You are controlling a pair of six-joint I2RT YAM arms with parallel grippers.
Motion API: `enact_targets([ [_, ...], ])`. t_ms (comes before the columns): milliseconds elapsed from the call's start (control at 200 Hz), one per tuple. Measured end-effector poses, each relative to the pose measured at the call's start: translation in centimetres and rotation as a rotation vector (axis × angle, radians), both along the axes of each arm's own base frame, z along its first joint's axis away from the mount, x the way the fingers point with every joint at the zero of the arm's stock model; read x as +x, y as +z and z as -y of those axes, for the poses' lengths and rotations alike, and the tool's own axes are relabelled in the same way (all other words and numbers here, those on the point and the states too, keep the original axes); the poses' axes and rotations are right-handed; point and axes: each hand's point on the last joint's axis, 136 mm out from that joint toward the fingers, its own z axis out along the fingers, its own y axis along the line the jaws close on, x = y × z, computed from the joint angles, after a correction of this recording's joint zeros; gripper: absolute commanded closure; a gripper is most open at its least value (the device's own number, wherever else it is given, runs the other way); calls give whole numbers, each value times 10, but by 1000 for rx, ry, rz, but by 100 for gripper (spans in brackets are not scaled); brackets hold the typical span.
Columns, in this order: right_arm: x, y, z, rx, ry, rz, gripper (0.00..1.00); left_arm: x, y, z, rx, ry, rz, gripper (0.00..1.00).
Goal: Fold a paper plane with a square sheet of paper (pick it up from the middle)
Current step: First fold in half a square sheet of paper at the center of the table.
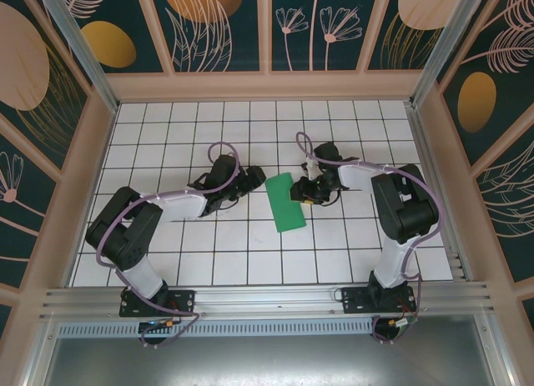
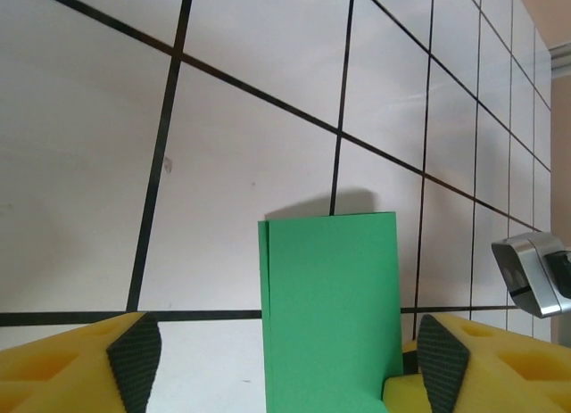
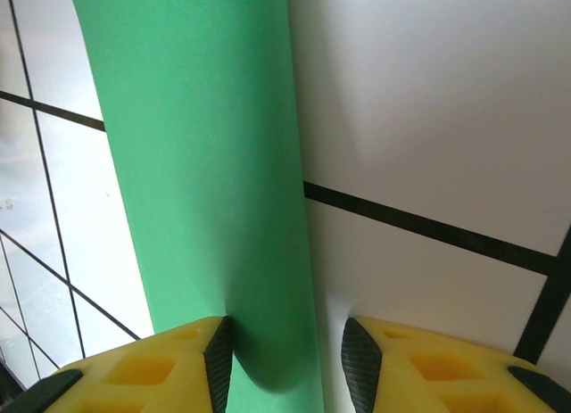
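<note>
Although two grippers are at work, I count only one sheet of paper [image 1: 286,204], lying folded at the centre of the overhead view on the table [image 1: 167,127]. The left gripper [image 1: 255,180] is released, jaws wide, with the paper between them but not held. The right gripper [image 1: 300,192] is half open around the paper's rounded fold; one black ribbed pad [image 3: 219,355] touches it, the other is just clear. The paper is thin, matte, bright green, rectangular. The fingers [image 2: 53,368] are yellow blocks, and the table has white tiles with black lines.

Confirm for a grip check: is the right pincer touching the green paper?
Touching. Right wrist view: one pad of the right pincer meets the green paper's edge; the other stands clear.
</note>
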Motion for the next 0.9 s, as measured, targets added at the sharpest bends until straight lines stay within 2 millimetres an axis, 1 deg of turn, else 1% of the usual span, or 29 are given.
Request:
enact_targets([
  [115,0,0,0,-10,5,-3,57,-2,7,-4,-12,12,36,14],
  [205,0,-1,0,-18,6,-9,56,1,13,-4,-21,11,60,11],
  [320,0,-2,0,-28,6,-21,56,1,14,-3,-21,5,68,9],
  [630,0,-4,0,-62,11,-24,56,-1,6,0,-6,-23,56,1],
  [901,0,-6,0,-71,3,-40,55,0,3,2,-6,-33,50,1],
])
